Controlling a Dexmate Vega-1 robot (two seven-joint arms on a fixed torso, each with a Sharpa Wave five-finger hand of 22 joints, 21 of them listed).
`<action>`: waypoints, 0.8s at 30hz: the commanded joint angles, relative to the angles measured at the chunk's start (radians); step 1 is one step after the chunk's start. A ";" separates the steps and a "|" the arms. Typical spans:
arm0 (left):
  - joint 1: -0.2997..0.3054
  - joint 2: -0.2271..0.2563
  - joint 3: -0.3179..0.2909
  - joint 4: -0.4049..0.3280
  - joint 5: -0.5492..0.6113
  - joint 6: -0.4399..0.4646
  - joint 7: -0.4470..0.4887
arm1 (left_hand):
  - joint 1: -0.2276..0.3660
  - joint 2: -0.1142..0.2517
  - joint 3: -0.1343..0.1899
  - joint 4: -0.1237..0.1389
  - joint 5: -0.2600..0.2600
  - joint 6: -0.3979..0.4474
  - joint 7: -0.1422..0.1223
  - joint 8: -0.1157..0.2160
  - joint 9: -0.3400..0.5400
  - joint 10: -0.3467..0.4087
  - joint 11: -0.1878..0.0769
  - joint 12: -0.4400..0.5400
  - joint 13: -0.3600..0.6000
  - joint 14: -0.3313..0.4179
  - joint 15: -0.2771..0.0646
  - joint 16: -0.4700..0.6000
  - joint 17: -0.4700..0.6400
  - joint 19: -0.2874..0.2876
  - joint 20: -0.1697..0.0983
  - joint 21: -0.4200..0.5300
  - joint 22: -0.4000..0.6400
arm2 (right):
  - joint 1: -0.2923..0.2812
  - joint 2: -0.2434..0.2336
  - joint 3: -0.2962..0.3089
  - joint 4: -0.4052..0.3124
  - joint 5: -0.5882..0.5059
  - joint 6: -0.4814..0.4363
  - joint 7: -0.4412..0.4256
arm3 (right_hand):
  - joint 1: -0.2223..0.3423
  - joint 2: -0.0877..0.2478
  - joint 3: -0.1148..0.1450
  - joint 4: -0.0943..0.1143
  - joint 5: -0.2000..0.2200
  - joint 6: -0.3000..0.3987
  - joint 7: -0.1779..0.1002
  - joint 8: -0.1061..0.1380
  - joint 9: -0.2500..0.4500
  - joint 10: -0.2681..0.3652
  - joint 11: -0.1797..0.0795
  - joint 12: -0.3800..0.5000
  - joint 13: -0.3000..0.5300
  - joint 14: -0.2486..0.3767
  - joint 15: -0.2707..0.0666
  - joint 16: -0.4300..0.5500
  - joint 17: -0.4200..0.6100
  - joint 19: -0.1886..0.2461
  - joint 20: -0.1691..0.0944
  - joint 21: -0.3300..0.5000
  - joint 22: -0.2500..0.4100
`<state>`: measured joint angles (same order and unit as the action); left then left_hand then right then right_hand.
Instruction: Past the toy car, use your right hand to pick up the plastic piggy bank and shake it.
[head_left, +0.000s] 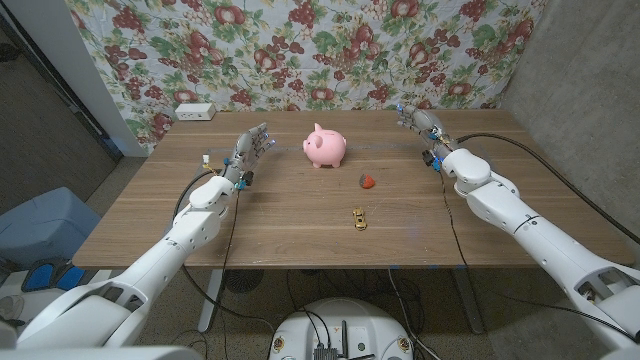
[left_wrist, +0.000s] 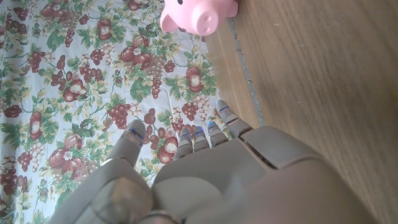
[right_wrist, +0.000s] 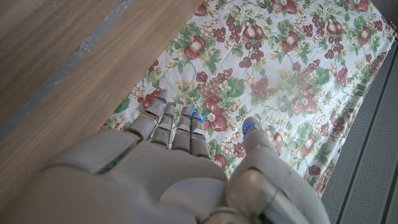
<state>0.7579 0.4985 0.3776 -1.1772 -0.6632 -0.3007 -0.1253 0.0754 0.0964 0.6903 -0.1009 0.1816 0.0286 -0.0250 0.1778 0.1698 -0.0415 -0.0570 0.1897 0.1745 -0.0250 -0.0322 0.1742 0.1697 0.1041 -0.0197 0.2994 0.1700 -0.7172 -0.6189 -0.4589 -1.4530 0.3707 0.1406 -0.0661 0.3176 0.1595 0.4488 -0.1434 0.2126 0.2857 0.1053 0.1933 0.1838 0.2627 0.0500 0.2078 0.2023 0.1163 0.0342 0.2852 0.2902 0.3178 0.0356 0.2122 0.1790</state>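
Pig (head_left: 325, 147) sitting upright mid-bench, far side, nobody holding it.
Red thing (head_left: 367, 181) and car (head_left: 358, 218) sit nearer the robot; right hand (head_left: 419, 120) out at the far right, left hand (head_left: 249, 153) beside the pig, both spread, holding nothing.

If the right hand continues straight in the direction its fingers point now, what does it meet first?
Probably the floral cloth behind the table; the right hand points past the table's far edge, with nothing between. Depth is unclear.

A small red strawberry-shaped toy (head_left: 367, 181) is seen on the wooden table (head_left: 290, 225). A white rectangular box (head_left: 194, 112) is set at the far left corner, against the fruit-patterned cloth backdrop (head_left: 300, 45).
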 joint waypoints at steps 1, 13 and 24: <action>0.016 0.006 -0.002 -0.024 0.004 0.000 0.013 | -0.008 0.036 0.002 -0.004 0.003 0.009 0.001 0.004 0.003 0.007 0.000 0.004 0.003 -0.001 -0.030 0.007 0.003 0.009 -0.001 -0.004 0.003 | 0.032 -0.024 -0.018 -0.028 -0.056 -0.022 0.008 | 0.007 -0.002 0.004 0.000 0.004 0.006 -0.003 0.006 0.003 0.008 0.005 0.003 0.005 0.009 -0.004 -0.001 0.003 0.004 0.002 0.001 0.003; 0.038 0.017 -0.007 -0.058 0.004 0.002 0.029 | -0.009 0.036 0.002 -0.005 0.003 0.011 0.003 0.004 0.003 0.007 0.002 0.003 0.003 -0.001 -0.028 0.006 0.003 0.011 -0.002 -0.009 0.003 | 0.050 -0.036 -0.028 -0.049 -0.089 -0.034 0.021 | 0.010 -0.002 0.005 -0.001 0.005 0.004 -0.005 0.005 0.003 0.006 -0.002 0.002 0.005 0.007 -0.006 -0.003 0.003 0.002 0.001 0.000 0.003; 0.052 0.022 -0.009 -0.077 0.004 0.001 0.035 | -0.010 0.036 0.003 -0.007 0.003 0.011 0.003 0.004 0.003 0.008 0.003 0.003 0.003 0.000 -0.029 0.007 0.003 0.013 -0.002 -0.013 0.003 | 0.059 -0.056 -0.040 -0.094 -0.143 -0.067 0.012 | 0.013 -0.002 0.007 -0.003 0.006 0.004 -0.008 0.005 0.003 0.005 -0.001 0.001 0.005 0.009 -0.010 -0.003 0.003 0.006 -0.006 0.001 0.003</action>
<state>0.7938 0.5139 0.3718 -1.2321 -0.6600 -0.2991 -0.0988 0.0754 0.0964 0.6902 -0.1009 0.1816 0.0323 -0.0213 0.1778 0.1698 -0.0378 -0.0534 0.1897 0.1744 -0.0250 -0.0322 0.1742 0.1697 0.1096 -0.0251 0.2880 0.1700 -0.6685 -0.6582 -0.4876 -1.5104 0.2791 0.1025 -0.0485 0.3175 0.1595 0.4488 -0.1434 0.2126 0.2856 0.1052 0.1933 0.1838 0.2626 0.0500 0.2078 0.2023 0.1237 0.0268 0.2851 0.2901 0.3177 0.0357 0.2122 0.1789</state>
